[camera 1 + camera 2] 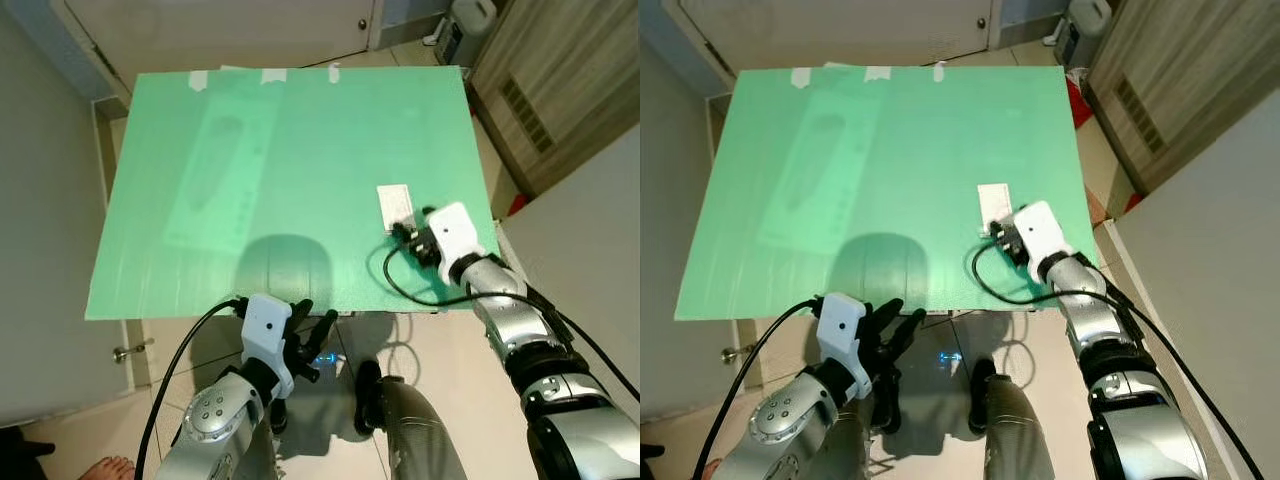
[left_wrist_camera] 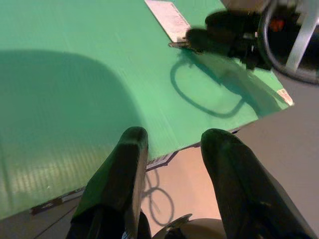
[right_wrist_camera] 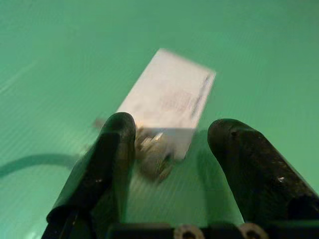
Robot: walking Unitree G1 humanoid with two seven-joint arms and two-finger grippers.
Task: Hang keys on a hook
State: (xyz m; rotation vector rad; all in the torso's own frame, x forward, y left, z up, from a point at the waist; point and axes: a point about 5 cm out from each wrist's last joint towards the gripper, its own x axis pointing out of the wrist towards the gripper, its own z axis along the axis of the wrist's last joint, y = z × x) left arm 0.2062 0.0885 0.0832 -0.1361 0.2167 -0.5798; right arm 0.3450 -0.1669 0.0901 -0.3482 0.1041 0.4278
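Keys [image 3: 153, 152] (white tag attached) lie between right gripper's [image 3: 172, 132] parted fingers.

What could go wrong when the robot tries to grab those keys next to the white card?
The keys sit close against one finger of the open right end effector, not centred, so closing may push them aside instead of gripping. They also rest at the edge of the white card, so the fingers might pinch the card too. The right arm's black cable loops above the green board nearby and could snag.
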